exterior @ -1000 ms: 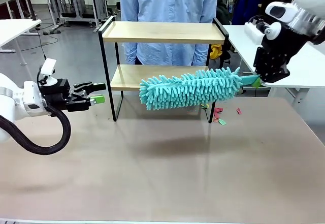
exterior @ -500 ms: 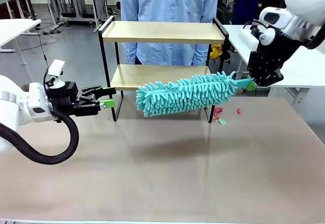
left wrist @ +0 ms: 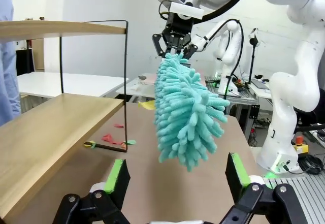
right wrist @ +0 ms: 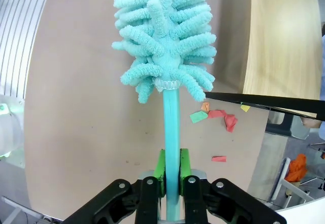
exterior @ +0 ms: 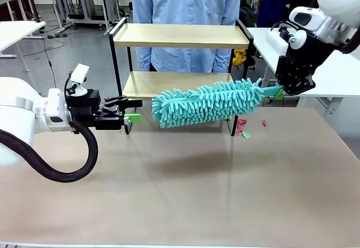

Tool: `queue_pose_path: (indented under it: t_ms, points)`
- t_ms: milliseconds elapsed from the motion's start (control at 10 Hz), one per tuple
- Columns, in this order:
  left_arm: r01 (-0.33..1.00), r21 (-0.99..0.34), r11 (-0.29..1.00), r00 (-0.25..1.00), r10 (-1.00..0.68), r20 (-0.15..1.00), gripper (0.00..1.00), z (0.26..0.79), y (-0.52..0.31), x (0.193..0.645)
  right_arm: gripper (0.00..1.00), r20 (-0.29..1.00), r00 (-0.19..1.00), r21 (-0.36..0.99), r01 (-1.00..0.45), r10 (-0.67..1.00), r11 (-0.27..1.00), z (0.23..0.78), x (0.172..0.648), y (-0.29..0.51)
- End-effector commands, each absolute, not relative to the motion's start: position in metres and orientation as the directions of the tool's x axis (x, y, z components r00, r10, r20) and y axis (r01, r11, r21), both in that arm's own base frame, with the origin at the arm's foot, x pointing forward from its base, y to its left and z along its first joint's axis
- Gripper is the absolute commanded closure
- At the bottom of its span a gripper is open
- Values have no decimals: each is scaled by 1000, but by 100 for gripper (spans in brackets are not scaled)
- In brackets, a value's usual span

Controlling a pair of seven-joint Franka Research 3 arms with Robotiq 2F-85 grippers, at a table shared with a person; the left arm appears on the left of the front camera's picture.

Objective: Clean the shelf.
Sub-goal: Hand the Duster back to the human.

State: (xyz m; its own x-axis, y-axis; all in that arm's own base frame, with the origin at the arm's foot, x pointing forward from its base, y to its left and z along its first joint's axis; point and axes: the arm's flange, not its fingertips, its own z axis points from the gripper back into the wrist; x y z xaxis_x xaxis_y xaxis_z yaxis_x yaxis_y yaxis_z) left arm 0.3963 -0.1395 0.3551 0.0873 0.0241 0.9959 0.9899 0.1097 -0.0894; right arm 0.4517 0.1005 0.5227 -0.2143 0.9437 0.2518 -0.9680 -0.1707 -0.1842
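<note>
The shelf (exterior: pixel 180 36), two light wooden boards in a thin black frame, stands at the table's far side. A fluffy teal duster (exterior: pixel 208 103) hangs level in front of its lower board (exterior: pixel 169 84). My right gripper (exterior: pixel 279 90) is shut on the duster's teal handle (right wrist: pixel 171 127), its own view showing the gripper (right wrist: pixel 171 170) and the duster head (right wrist: pixel 165 36) beside the board (right wrist: pixel 282 41). My left gripper (exterior: pixel 132 110) stands open by the shelf's left front leg. In its own view the left gripper (left wrist: pixel 177 176) faces the duster (left wrist: pixel 185 112), the lower board (left wrist: pixel 51 132) at left.
Small coloured paper scraps (exterior: pixel 243 130) lie on the table by the shelf's right leg, also seen as scraps (right wrist: pixel 216 116). A person in a light blue shirt (exterior: pixel 185 0) stands behind the shelf. A white table (exterior: pixel 337 73) is at right. The tan tabletop (exterior: pixel 197 192) spreads in front.
My left gripper has moved right, up to the shelf's left front leg. The duster has shifted slightly left and its handle end has stayed at about the same height with the right gripper.
</note>
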Motion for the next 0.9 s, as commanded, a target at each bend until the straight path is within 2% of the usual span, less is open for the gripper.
queue_pose_path:
  t_ms: [0,500,800]
  points:
    - [993,-95,76,95,7,995,0,355,-145,402,88,254,-194,-182,-972,948,-150,526,450,101]
    - [992,-31,125,29,16,999,0,347,-165,421,88,254,-194,-182,-972,948,-150,526,450,101]
    - [997,-71,27,70,51,996,0,346,-184,440,88,254,-194,-182,-972,948,-150,526,450,101]
